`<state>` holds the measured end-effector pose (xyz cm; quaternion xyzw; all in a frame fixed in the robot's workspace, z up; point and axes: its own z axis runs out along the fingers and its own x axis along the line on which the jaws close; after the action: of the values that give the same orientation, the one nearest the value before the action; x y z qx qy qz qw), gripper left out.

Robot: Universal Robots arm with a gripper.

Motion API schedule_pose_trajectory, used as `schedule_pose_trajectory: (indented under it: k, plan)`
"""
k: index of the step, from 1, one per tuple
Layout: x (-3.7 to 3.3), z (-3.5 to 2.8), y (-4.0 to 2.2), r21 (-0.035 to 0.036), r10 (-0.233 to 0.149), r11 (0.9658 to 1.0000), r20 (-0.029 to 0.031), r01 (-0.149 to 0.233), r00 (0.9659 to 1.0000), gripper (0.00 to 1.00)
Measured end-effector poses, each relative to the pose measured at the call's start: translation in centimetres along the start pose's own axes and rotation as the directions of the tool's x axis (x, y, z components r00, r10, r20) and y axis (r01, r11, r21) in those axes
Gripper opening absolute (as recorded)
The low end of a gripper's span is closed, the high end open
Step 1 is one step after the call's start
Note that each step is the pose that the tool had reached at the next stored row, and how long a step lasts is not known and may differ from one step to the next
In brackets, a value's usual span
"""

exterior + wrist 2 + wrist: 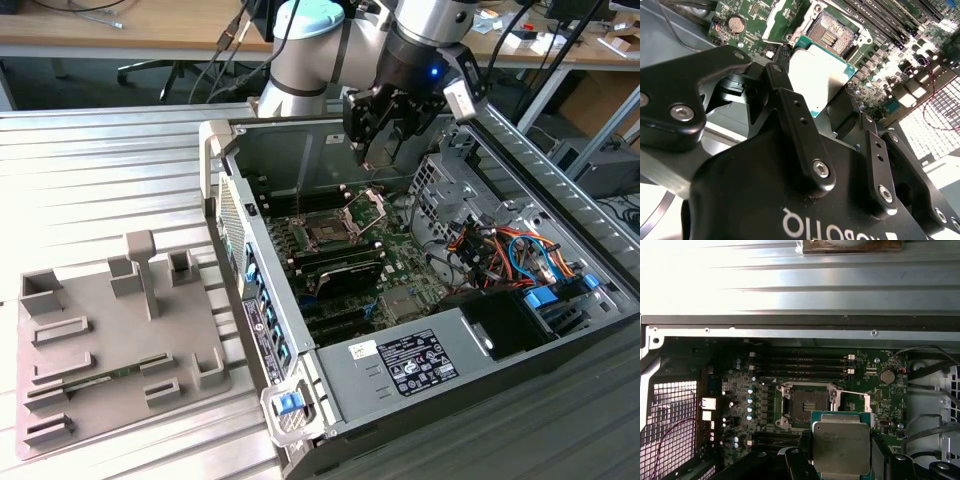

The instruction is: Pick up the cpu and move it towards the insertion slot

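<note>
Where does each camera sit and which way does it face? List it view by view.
Exterior view: off the arm, above the open case, looking down at gripper over the insertion slot.
First wrist view: on the arm, facing the insertion slot; the cpu sits between the fingers.
Second wrist view: behind the gripper body, looking past it at the cpu.
Both wrist views share cpu and slot.
</note>
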<state>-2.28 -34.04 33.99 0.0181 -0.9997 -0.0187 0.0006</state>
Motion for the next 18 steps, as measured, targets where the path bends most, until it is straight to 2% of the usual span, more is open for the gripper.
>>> schedule_pose_trajectory:
  k: [18]
  plan:
    - [0.00,0.53,-0.02,0.0001,0.000,1.0000,0.0000,0.000,1.0000,0.55]
